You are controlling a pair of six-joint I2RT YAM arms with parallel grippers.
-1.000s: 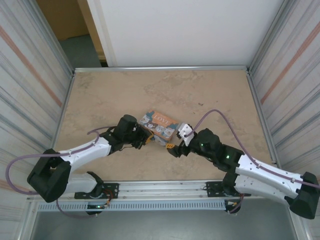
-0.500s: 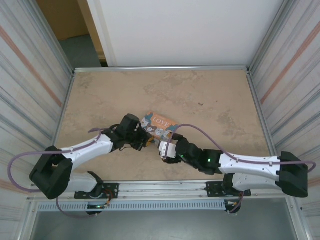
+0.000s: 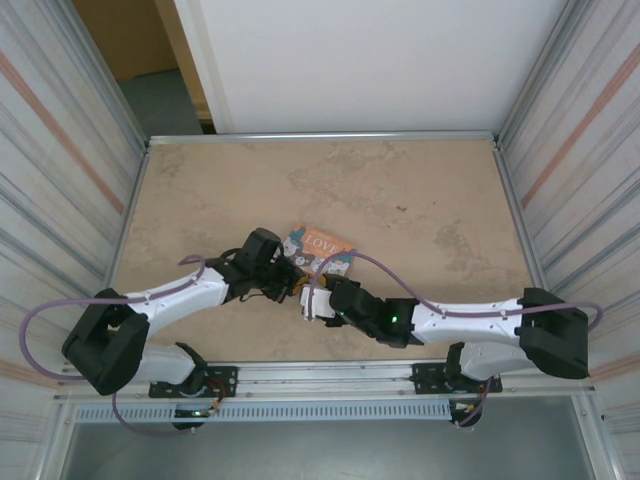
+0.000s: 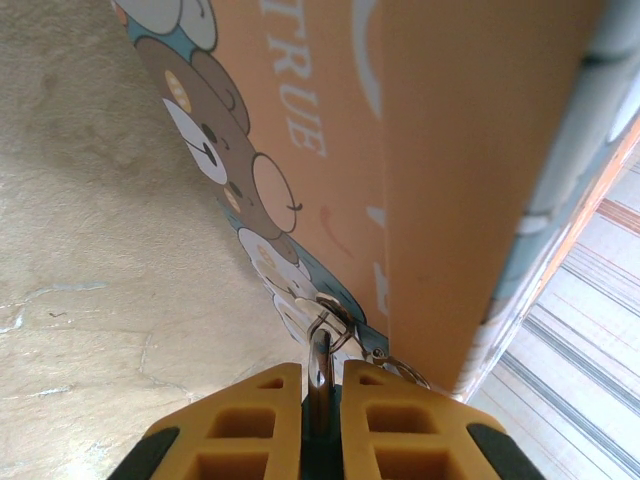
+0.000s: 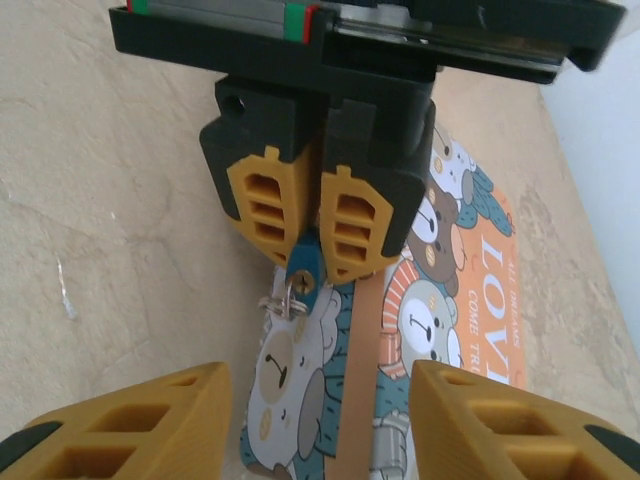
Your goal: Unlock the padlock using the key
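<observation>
Fingers (image 5: 130,425) of my right gripper (image 5: 320,400) stand wide apart at the near edge of my right wrist view, with nothing gripped between them. In the gap between them lies the printed lid of the box (image 5: 430,300). Just beyond, facing me and well inside that gap, is the padlock (image 5: 303,272). It hangs at the near edge of the box, apart from my right fingers and pinched between the two yellow pads of my left gripper (image 5: 312,262), which is closed on it.

The padlock is tiny beside the box. Its body is blue-teal, with a small brassy spot on the face turned toward my right wrist. Small silvery rings (image 5: 283,300) dangle from it against the bear print.

From my left wrist, the left gripper (image 4: 320,385) has its pads almost together. A thin silvery metal loop rises between them to a small fitting on the box's edge, though I cannot tell there exactly how it joins. The box (image 4: 440,180) fills the space above, orange with cartoon bears.

From overhead, my left gripper (image 3: 290,283) and right gripper (image 3: 308,302) meet nearly tip to tip at the near corner of the box (image 3: 325,248), which rests on the tan table (image 3: 420,190)
</observation>
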